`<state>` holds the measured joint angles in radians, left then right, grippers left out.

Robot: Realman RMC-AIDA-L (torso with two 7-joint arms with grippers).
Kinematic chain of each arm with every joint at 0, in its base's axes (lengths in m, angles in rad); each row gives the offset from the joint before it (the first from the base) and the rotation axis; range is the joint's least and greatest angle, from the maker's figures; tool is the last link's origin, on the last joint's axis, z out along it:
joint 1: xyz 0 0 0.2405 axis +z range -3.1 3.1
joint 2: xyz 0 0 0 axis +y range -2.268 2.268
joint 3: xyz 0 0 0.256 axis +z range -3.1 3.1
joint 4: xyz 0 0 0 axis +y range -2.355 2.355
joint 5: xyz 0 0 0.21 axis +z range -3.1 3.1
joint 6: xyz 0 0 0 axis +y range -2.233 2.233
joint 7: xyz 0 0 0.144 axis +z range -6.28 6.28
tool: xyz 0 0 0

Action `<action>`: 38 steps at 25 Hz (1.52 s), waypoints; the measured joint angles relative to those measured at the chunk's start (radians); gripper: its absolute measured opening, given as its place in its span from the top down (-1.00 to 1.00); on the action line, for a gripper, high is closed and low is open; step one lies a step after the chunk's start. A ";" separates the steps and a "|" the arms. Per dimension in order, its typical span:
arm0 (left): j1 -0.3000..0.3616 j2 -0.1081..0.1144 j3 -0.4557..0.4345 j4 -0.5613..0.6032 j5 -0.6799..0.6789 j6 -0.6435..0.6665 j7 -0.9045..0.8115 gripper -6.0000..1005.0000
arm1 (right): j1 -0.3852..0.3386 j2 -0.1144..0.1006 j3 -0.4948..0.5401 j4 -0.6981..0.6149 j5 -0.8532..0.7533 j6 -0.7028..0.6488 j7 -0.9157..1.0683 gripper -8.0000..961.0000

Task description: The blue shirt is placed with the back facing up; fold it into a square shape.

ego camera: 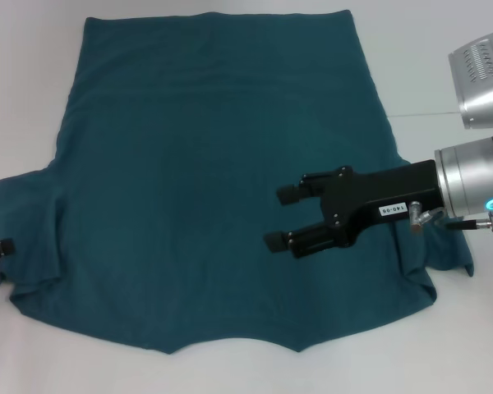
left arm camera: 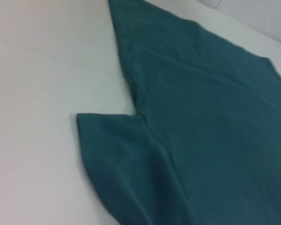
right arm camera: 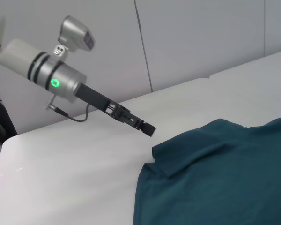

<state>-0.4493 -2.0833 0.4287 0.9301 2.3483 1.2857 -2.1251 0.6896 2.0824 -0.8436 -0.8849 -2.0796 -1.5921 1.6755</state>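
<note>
One blue shirt (ego camera: 205,172) lies spread out flat on the white counter (ego camera: 33,98). It is the only cloth there. Its plain side faces up, and no letters show. The straight bottom edge lies at the far side of the counter, and the neck end is at the near side, close to the robot. The shirt has two short sleeves, one on each side. The left sleeve (left arm camera: 117,154) is flat on the counter with a few soft folds. The right sleeve pokes out from under the right arm in the head view.

There are two end effectors. The right end effector (ego camera: 281,217) reaches in from the right and hangs over the right half of the shirt. Its two black fingers (ego camera: 294,193) are apart, with nothing between them.

The left end effector (right arm camera: 147,130) is at the left side, near the left sleeve. In the right wrist view it is up in the air above the counter, just beside the sleeve's edge. I cannot tell if it is released or clenched. Only its dark tip shows at the left edge of the head view.
</note>
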 joint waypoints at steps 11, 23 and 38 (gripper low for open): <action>0.004 -0.028 0.100 -0.014 0.015 -0.169 0.011 -0.65 | 0.002 0.005 0.000 0.000 0.000 0.010 0.000 -0.90; 0.013 -0.040 0.186 -0.028 0.051 -0.234 0.017 -0.65 | 0.003 0.007 -0.006 0.000 -0.001 0.025 -0.003 -0.89; 0.001 -0.050 0.188 -0.036 0.060 -0.275 0.006 -0.47 | 0.001 0.008 -0.006 0.005 -0.001 0.040 -0.004 -0.89</action>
<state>-0.4484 -2.1328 0.6169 0.8946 2.4081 1.0109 -2.1187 0.6910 2.0908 -0.8493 -0.8794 -2.0801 -1.5526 1.6720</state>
